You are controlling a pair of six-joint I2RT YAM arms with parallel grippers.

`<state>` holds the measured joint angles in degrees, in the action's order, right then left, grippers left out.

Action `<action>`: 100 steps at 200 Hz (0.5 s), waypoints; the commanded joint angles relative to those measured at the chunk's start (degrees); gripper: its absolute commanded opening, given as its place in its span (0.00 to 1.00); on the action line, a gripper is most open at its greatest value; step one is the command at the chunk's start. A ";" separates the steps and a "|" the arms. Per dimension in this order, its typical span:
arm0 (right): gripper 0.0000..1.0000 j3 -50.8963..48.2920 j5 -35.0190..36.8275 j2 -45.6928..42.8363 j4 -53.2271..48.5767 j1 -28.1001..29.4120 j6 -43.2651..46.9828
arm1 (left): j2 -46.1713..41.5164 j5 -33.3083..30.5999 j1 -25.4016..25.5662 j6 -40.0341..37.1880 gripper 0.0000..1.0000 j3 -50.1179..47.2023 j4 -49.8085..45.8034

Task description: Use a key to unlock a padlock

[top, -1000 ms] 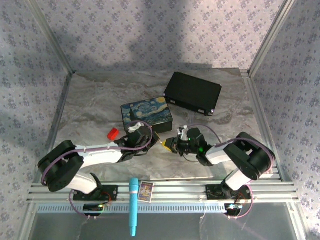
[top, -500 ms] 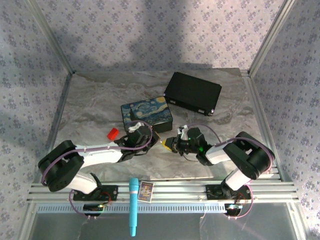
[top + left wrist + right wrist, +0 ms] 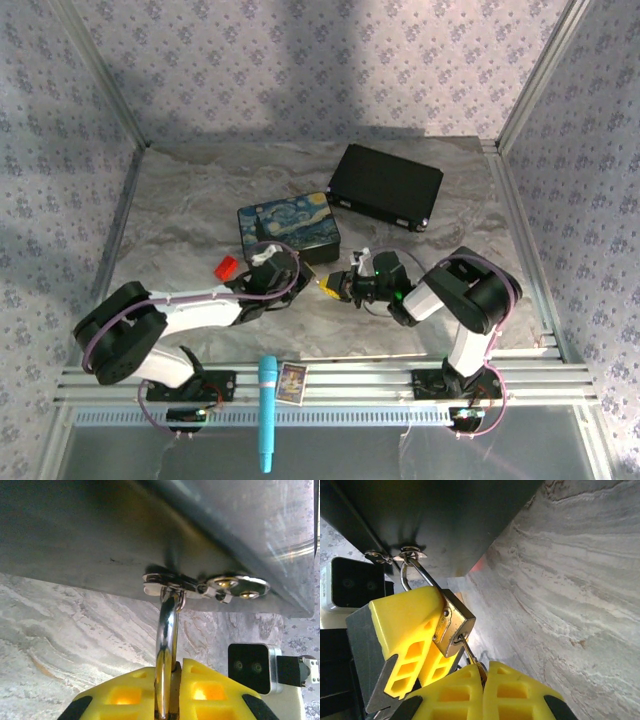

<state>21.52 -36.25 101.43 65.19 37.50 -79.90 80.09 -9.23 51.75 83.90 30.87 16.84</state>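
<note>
The small brass padlock (image 3: 451, 625) hangs by its silver shackle (image 3: 166, 630) from the hasp (image 3: 200, 584) on the starry-night box (image 3: 288, 226). My left gripper (image 3: 169, 690) is shut on the padlock, its yellow fingers (image 3: 405, 630) pinching the body from both sides. My right gripper (image 3: 482, 682) is shut on the key (image 3: 469, 651), whose blade is inside the keyhole at the padlock's bottom. In the top view the two grippers meet nose to nose (image 3: 326, 284) just in front of the box's right corner.
A black case (image 3: 385, 186) lies behind the box on the right. A small red object (image 3: 227, 267) sits just behind my left forearm. On the near rail lie a blue pen-like tool (image 3: 267, 410) and a small card (image 3: 292, 381).
The right arm's elbow has swung in to the left and its wrist has turned, with the key in the padlock. The starry-night box has shifted slightly left. The left gripper keeps its hold.
</note>
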 commanded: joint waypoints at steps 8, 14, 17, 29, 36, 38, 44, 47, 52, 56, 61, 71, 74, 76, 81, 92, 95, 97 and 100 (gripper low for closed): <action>0.00 3.76 -1.77 2.79 5.72 -1.32 -1.27 | -3.59 5.09 1.12 2.40 0.00 -1.02 9.31; 0.00 4.30 -2.48 3.54 6.44 -1.49 -1.61 | -3.71 5.34 1.07 2.56 0.00 -1.24 10.22; 0.00 4.49 -2.91 3.88 6.79 -1.59 -1.92 | -3.78 5.43 1.03 2.65 0.00 -1.33 10.47; 0.00 5.40 -4.06 5.48 8.89 -1.86 -3.14 | -4.27 5.63 0.88 2.67 0.00 -1.39 10.76; 0.00 5.72 -4.25 6.39 10.04 -1.90 -3.90 | -4.57 5.60 0.76 2.58 0.00 -1.35 10.70; 0.00 5.73 -4.26 6.54 10.40 -1.92 -4.11 | -4.66 5.58 0.73 2.59 0.00 -1.41 10.63; 0.00 5.94 -4.31 7.12 11.16 -1.90 -4.70 | -4.92 5.59 0.58 2.57 0.00 -1.34 10.58; 0.00 6.04 -4.37 7.34 11.50 -1.94 -4.91 | -4.96 5.60 0.51 2.54 0.00 -1.35 10.66; 0.00 6.25 -4.44 7.61 11.85 -1.81 -5.17 | -5.07 5.62 0.47 2.49 0.00 -1.42 10.92; 0.00 6.37 -4.32 7.72 12.22 -1.65 -5.34 | -5.05 5.63 0.40 2.48 0.00 -1.43 10.93; 0.00 6.56 -4.20 7.85 12.33 -1.48 -5.44 | -4.96 5.63 0.30 2.77 0.00 -1.44 11.23; 0.00 6.90 -3.96 7.86 12.51 -0.83 -5.38 | -4.50 5.77 0.20 3.00 0.00 -1.84 13.43; 0.00 6.94 -4.06 7.90 12.55 -0.70 -5.39 | -4.33 5.88 0.15 3.23 0.00 -2.00 14.11; 0.00 7.11 -4.06 7.95 12.56 -0.57 -5.41 | -4.27 6.07 0.16 3.41 0.00 -2.08 14.50; 0.00 7.22 -4.01 7.93 12.76 -0.38 -5.48 | -3.83 6.44 0.04 3.82 0.00 -2.28 15.94; 0.00 7.20 -4.19 8.08 13.59 -0.37 -5.70 | -2.93 7.55 -0.07 4.47 0.00 -2.48 18.35; 0.00 7.19 -4.32 8.16 13.85 -0.45 -5.82 | -2.73 7.80 -0.11 4.70 0.00 -2.48 18.80; 0.00 7.17 -4.44 8.17 13.94 -0.59 -5.87 | -2.61 8.02 -0.14 4.87 0.00 -2.48 19.05; 0.00 7.09 -4.63 8.25 14.13 -0.74 -5.96 | -2.45 8.35 -0.18 5.20 0.00 -2.48 19.29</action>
<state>26.13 -41.98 108.55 74.37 36.27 -84.66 77.60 -9.82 50.24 86.78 27.29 23.42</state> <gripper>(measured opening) 0.054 0.140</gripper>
